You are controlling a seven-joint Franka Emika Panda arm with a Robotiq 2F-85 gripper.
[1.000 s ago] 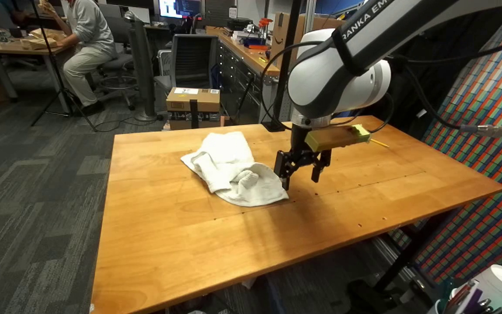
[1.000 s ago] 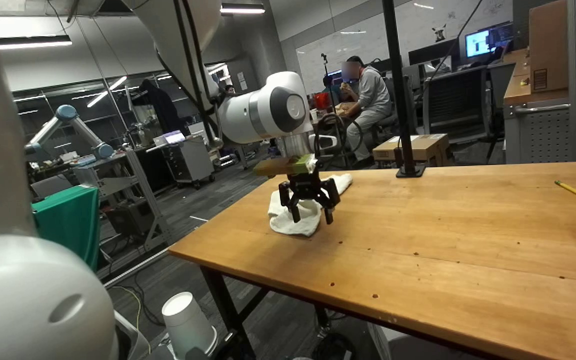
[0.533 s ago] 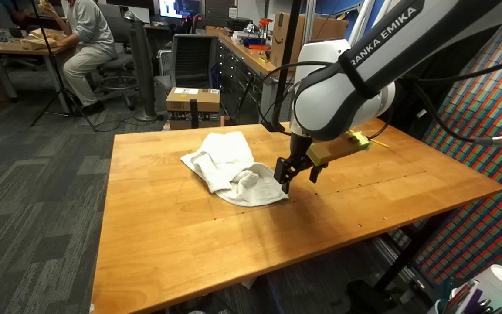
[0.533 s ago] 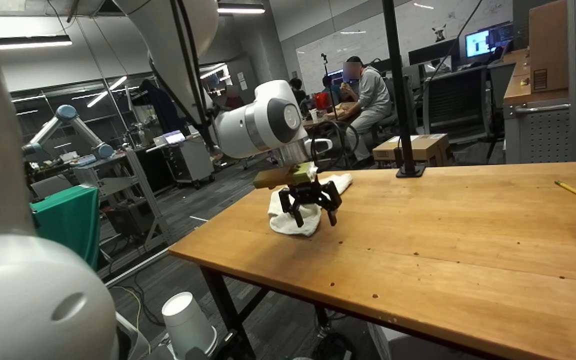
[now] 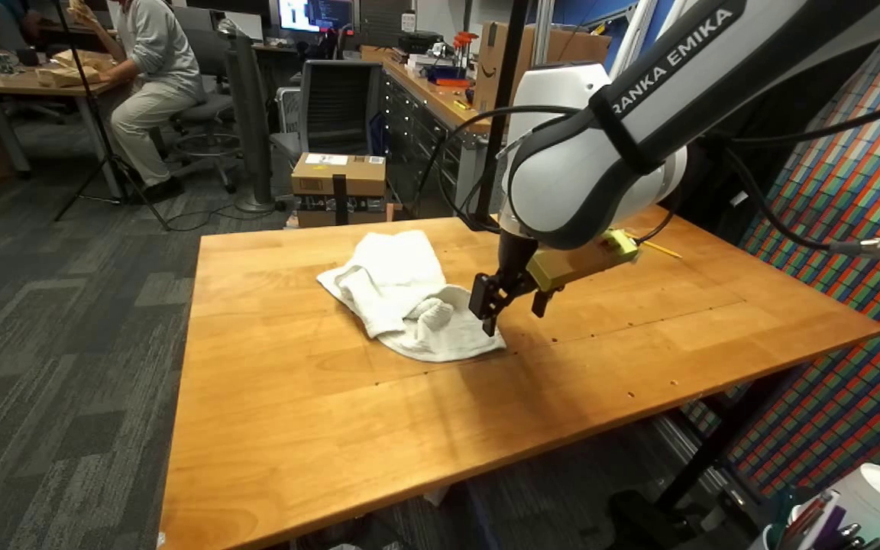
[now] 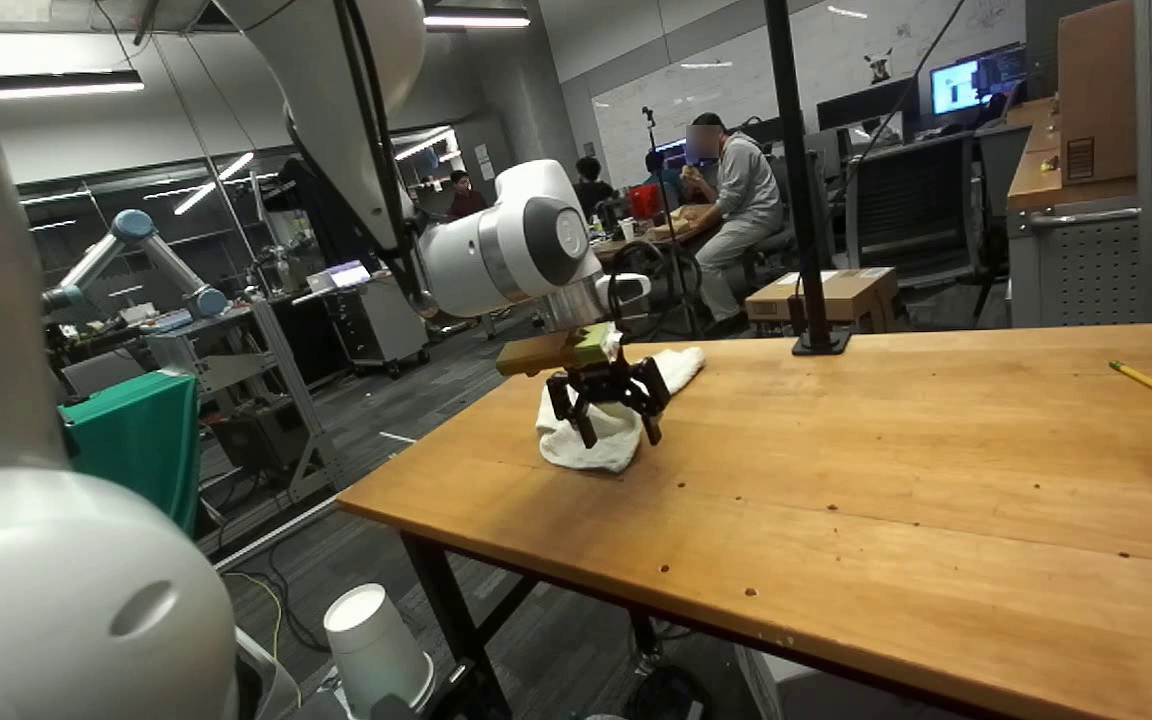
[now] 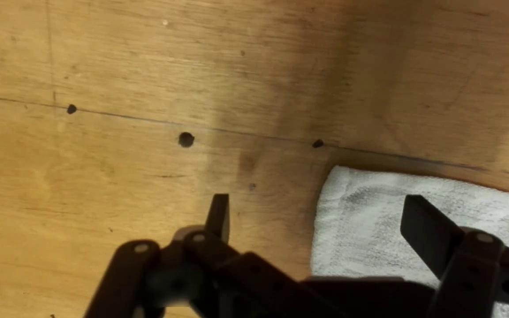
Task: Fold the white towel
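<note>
Closest to us, at the lower right of an exterior view, a bunch of pens [image 5: 829,527] stands beside a pale, round container [image 5: 879,496]. Past them we see a broad wooden worktop [image 5: 302,458], dotted with small dark holes [image 7: 186,139]. On it, in both exterior views, lies a white towel [image 5: 409,294]: it is loosely bunched, with soft folds, and one flatter, rounded flap spreads out toward the robot's jaws. The jaws point downward and stand wide apart, holding nothing. In the wrist view we look down past them: one jaw is over the towel near its corner, the other over bare wood, and the towel's edge runs between the two. We cannot tell whether the first of these touches the towel. Above, a white and black robot arm [image 5: 677,99] extends from the upper right in an exterior view, with a yellowish block [image 5: 581,263] at its wrist. Farther back on the worktop lies a yellow pencil [image 5: 663,250]. Beyond the worktop we find a cardboard box [image 5: 325,182], then a dark-backed chair [image 5: 337,107], and farther off a seated person [image 5: 153,84] in a grey top and pale trousers. At the very back glows a lit screen [image 5: 316,14].
</note>
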